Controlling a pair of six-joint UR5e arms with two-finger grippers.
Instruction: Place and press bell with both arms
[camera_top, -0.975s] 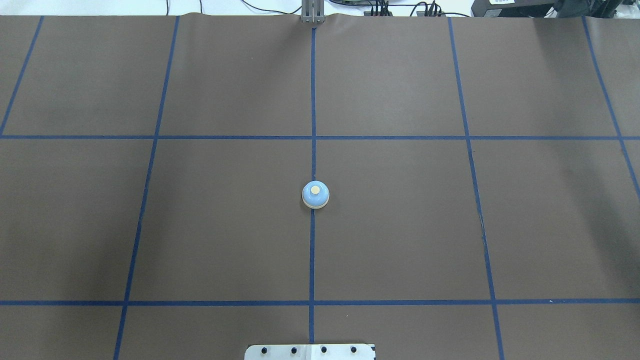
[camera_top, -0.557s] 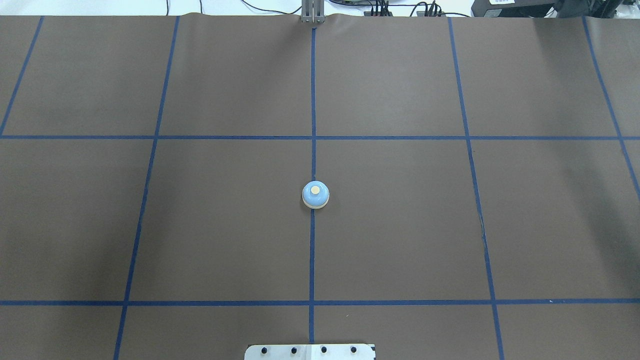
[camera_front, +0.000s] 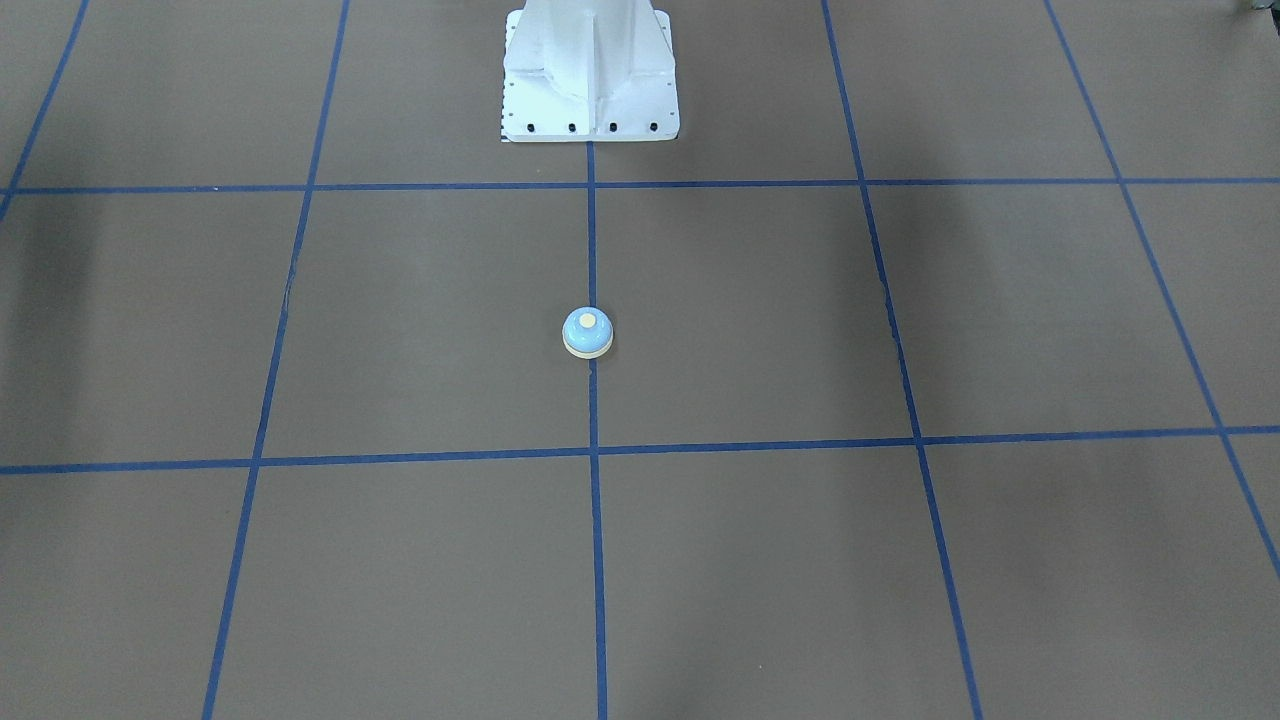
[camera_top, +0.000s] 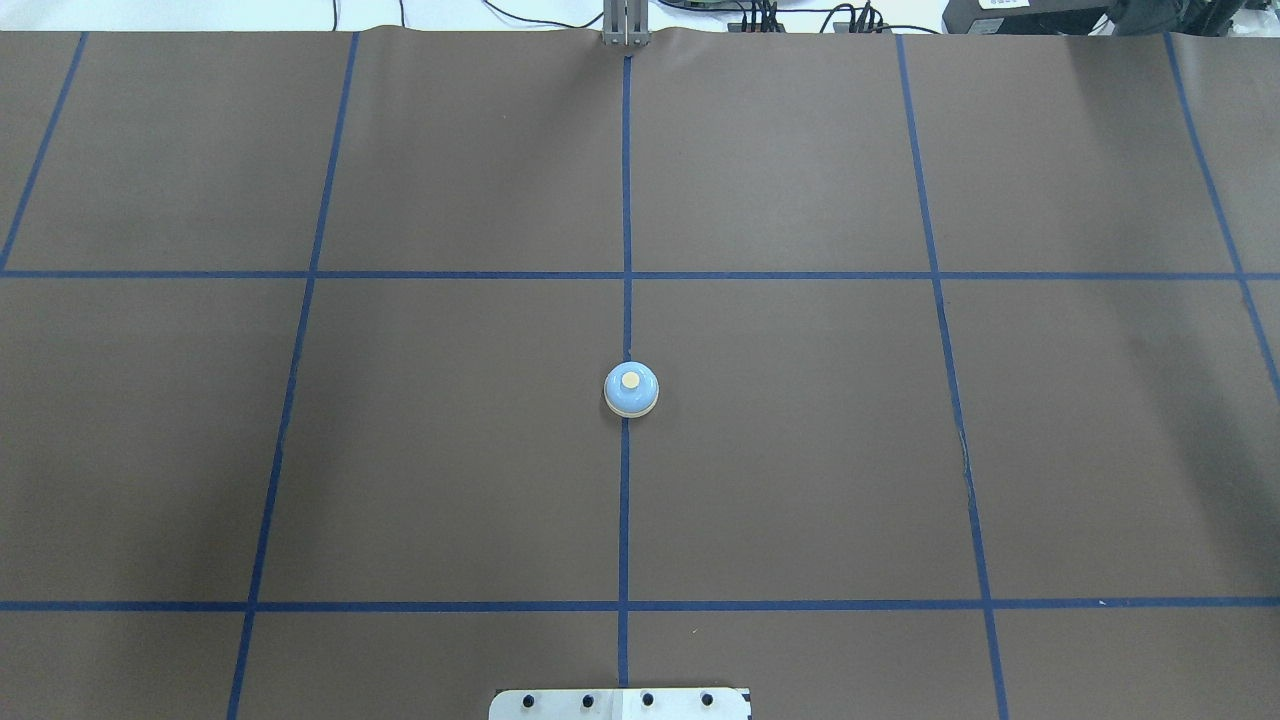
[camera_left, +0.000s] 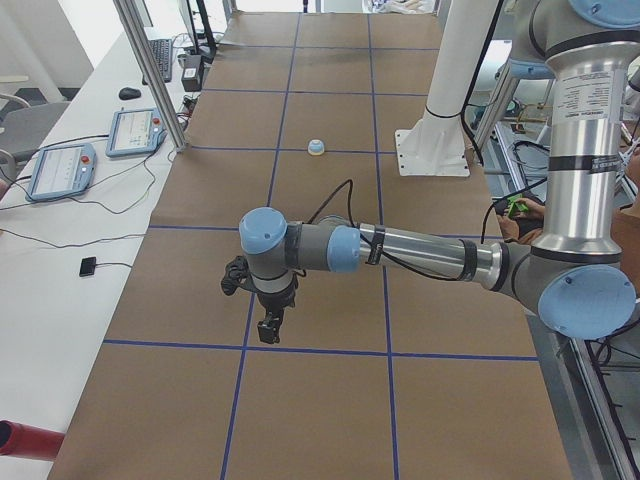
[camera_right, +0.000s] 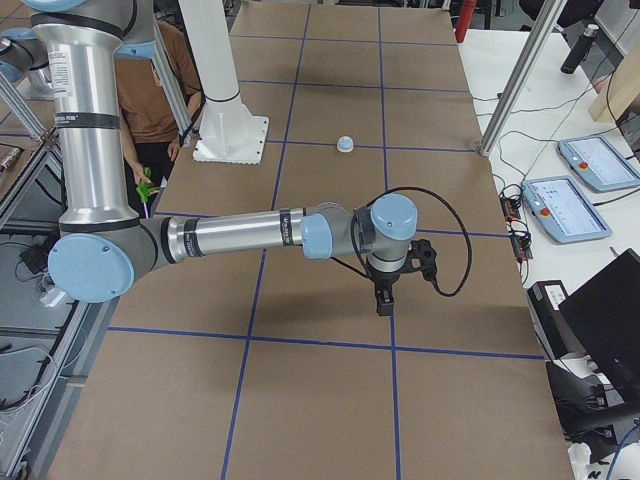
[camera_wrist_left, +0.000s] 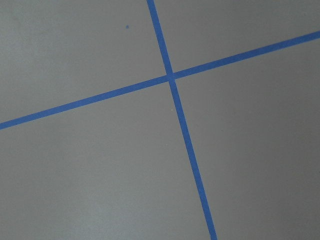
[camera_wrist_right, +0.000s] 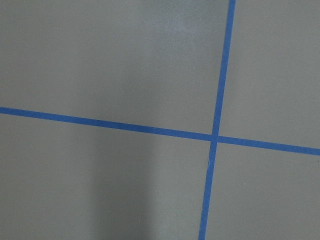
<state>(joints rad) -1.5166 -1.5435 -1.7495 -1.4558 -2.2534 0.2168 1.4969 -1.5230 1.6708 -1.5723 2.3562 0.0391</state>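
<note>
The small light-blue bell (camera_top: 631, 390) with its cream button stands upright on the centre tape line of the brown table; it also shows in the front view (camera_front: 588, 333) and far off in the side views (camera_left: 316, 147) (camera_right: 345, 144). No gripper is near it. My left gripper (camera_left: 268, 328) points down over a tape line far out on the table's left end. My right gripper (camera_right: 383, 302) points down far out on the right end. I cannot tell whether either is open or shut. Both wrist views show only table cover and crossing tape.
The white pedestal base (camera_front: 590, 75) stands behind the bell at the robot's side. Side benches hold tablets (camera_left: 135, 130) (camera_right: 590, 160) and cables. A person (camera_right: 150, 90) stands beside the pedestal. Metal frame posts (camera_left: 150, 70) stand at the table edge.
</note>
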